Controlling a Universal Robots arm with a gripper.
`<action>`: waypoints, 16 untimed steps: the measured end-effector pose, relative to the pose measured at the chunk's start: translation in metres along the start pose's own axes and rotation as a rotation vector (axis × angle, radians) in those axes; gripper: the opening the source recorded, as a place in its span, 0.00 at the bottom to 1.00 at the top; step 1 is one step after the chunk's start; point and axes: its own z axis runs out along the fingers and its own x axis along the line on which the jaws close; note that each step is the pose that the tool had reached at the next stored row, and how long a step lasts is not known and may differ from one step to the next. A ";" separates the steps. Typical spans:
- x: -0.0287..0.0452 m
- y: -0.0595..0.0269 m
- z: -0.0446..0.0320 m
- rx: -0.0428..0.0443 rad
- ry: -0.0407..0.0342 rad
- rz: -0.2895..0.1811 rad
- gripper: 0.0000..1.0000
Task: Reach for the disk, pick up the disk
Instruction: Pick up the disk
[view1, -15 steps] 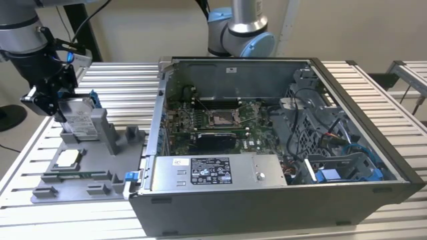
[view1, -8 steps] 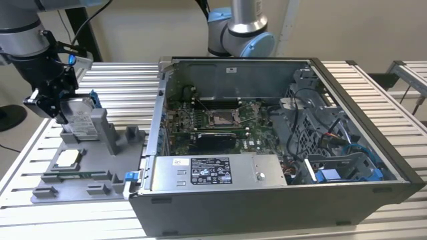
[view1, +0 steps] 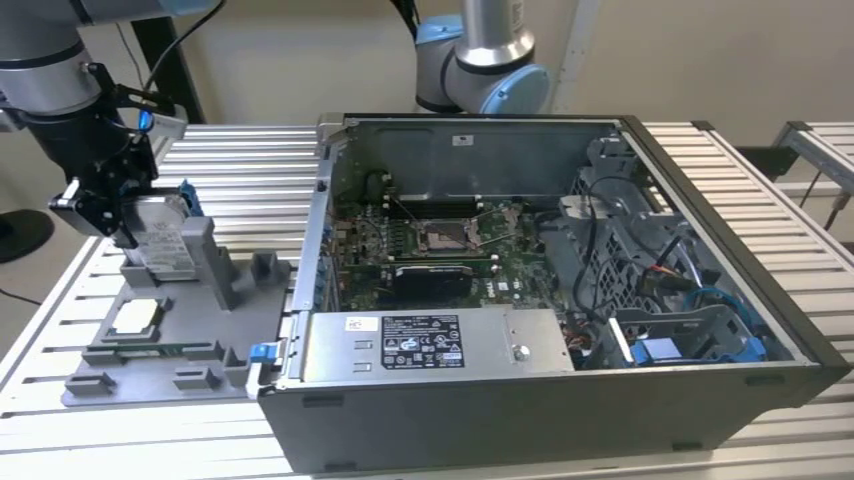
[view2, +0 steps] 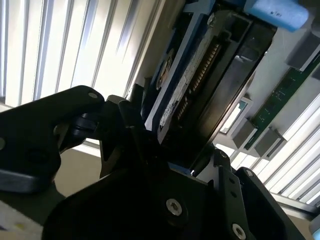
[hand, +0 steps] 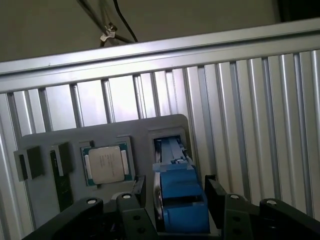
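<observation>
The disk (view1: 163, 235) stands on edge at the back of the grey fixture (view1: 200, 385), on the exterior view's left. It is silver with a white label and blue rails. My gripper (view1: 118, 215) is down at the disk's upper end, open around the disk. In the first wrist view the black fingers (hand: 216, 192) are either side of the disk's blue rail (hand: 172, 155), with the gripper (hand: 177, 192) centred on it. The second wrist view has the disk's connector edge (view2: 200, 75) running out from between the gripper (view2: 175, 145) fingers.
A small square silver chip (view1: 134, 318) (hand: 106, 165) lies in the fixture beside the disk. An open computer case (view1: 534, 420) fills the exterior view's middle and right. A second arm (view1: 481, 60) stands behind it. The table (view1: 240, 160) is ribbed metal.
</observation>
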 end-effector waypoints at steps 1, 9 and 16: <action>0.0000 0.0000 0.0000 0.0000 0.0000 0.000 1.00; -0.0001 0.0000 0.0000 0.0000 0.0000 0.000 0.00; -0.0001 0.0000 0.0000 0.0000 0.0000 -0.001 0.00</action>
